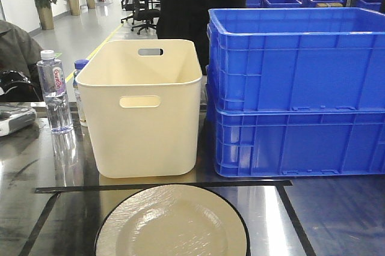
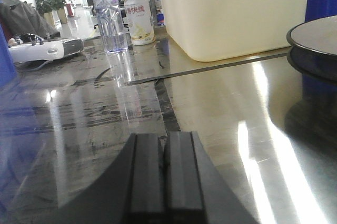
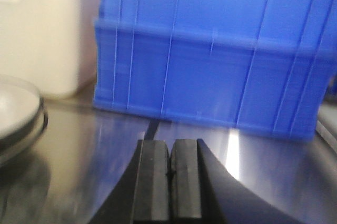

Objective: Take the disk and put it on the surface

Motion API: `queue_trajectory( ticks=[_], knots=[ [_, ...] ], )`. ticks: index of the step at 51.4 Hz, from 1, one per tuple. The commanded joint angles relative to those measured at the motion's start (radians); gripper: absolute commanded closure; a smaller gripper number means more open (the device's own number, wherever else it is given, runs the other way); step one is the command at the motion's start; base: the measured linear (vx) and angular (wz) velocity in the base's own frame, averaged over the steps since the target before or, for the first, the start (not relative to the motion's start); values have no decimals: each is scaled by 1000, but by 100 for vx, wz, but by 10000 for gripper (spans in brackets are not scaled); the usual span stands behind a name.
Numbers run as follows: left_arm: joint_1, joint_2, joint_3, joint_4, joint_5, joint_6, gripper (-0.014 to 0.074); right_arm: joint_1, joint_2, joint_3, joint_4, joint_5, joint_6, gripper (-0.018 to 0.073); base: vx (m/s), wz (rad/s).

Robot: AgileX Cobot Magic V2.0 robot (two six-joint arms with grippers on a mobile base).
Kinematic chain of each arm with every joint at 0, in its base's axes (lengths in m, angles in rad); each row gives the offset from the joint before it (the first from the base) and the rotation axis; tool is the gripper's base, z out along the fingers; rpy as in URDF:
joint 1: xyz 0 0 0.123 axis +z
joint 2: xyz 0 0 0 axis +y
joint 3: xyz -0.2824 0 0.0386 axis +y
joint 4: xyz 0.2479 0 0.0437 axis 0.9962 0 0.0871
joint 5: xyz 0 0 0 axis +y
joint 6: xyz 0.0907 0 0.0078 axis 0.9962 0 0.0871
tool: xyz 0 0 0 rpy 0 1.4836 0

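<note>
Blue crates (image 1: 298, 91), two; one disk (image 1: 172, 223)

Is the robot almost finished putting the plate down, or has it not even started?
It could be either, as I can't tell who put the disk where it is. The disk lies flat on a round black stand, inside the black tape lines. Nothing is in hand: the left pincer and right pincer are both shut and empty, low over the tabletop on either side of the disk. Whether the disk is still to be grabbed and placed on the surface, or already has been, doesn't show.
</note>
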Motion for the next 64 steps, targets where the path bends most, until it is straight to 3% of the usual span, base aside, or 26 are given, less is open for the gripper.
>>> queue_trajectory(
  ticks=[1,8,10,64],
  knots=[
    [-2,-12,13,1,-83,-10,604,-3,-78,67,-90,-77,83,568,0,0],
    [-2,-12,13,1,-83,-10,604,-3,-236,175,-105,-61,129,568,0,0],
    [-2,-12,13,1,-83,-10,604,-4,-282,173,-109,5,137,568,0,0],
    [-2,-12,13,1,-80,-10,604,-3,-273,171,-120,20,148,568,0,0]
  ],
)
